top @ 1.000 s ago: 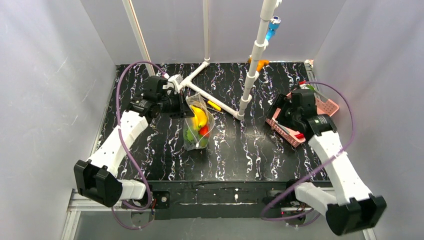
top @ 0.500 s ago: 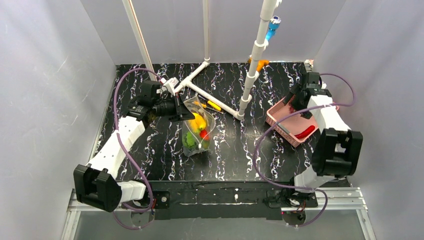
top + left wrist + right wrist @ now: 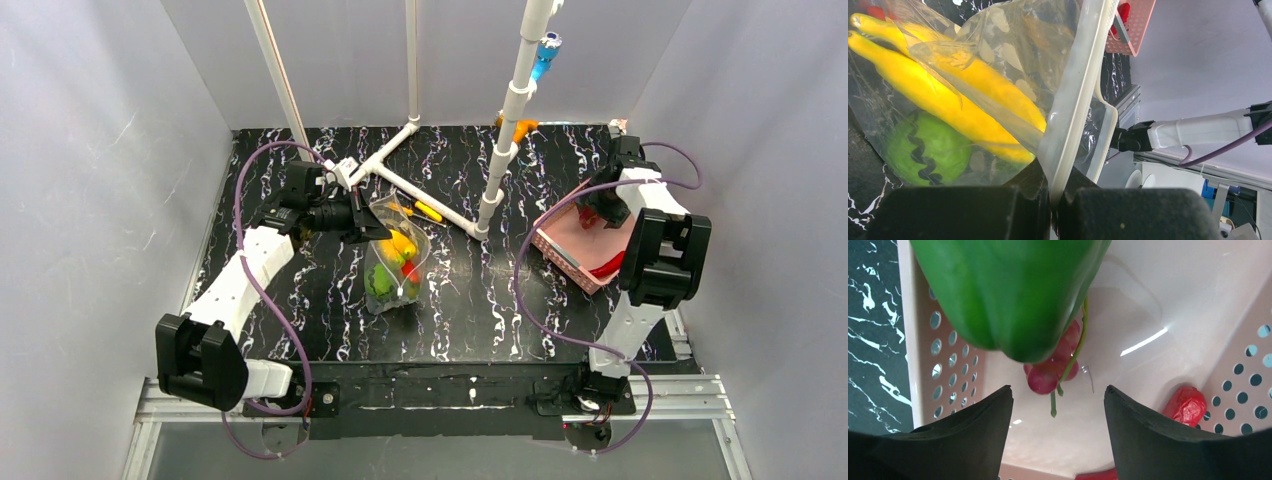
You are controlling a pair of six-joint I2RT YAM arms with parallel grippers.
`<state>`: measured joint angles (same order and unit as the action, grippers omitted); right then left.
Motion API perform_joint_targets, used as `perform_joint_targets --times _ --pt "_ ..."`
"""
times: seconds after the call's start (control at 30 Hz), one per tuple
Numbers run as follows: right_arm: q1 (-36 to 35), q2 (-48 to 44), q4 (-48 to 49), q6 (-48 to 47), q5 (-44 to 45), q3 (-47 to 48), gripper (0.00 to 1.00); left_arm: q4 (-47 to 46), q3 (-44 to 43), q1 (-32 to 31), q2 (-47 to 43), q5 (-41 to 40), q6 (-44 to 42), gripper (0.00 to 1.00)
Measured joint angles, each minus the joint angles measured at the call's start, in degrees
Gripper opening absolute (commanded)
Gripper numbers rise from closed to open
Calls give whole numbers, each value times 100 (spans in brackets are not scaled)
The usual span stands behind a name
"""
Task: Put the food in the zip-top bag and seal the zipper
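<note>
The left gripper [image 3: 366,222] is pressed together on the zipper [image 3: 1074,90], pinching that thick clear strip at the mouth of the zip-top bag [image 3: 396,268], which hangs from the grip and reaches down to the black marbled bench [image 3: 480,300] left of centre. Through the dotted plastic the left wrist view shows two yellow bananas [image 3: 948,95] lying slantwise over a round green fruit [image 3: 923,150] marked with a dark zigzag; from above, something red also shows inside the bag. On the right side of the bench sits the pink perforated basket [image 3: 562,252], with the right gripper [image 3: 600,213] pointing down into it. Its fingers [image 3: 973,435] are spread apart with nothing between the pads. Just ahead of the fingertips a large green pepper [image 3: 1013,290] fills the top of the right wrist view, with dark red grapes [image 3: 1053,365] on a green stem beneath it on the basket floor and a red piece of food [image 3: 1188,405] in the corner against the holed wall.
</note>
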<state>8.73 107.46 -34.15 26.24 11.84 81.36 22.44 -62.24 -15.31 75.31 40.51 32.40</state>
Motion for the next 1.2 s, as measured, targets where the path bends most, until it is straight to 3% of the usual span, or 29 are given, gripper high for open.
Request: perform_joint_targets --times 0.17,0.3,0.4,0.5,0.63,0.8,0.97,1.2 --pt "28 256 -2 -98 0 186 73 0 0 13 0 -2 -2 0" --pt "31 396 2 -188 2 214 67 -2 0 85 0 4 -2 0" --pt "31 577 11 -278 0 321 57 -2 0 140 0 2 -2 0" --pt "28 710 22 -352 -22 339 39 -7 0 164 4 4 -2 0" --pt "26 623 149 -420 -151 234 27 -15 0 168 39 26 0 0" --pt "26 92 313 -389 -326 -299 16 -15 0 168 46 28 -2 0" --pt "26 -1086 361 -286 -437 -1067 5 -15 0 168 48 26 -4 0" --pt "28 -2544 387 -173 -601 -2006 1 -15 0 168 81 26 -26 0"
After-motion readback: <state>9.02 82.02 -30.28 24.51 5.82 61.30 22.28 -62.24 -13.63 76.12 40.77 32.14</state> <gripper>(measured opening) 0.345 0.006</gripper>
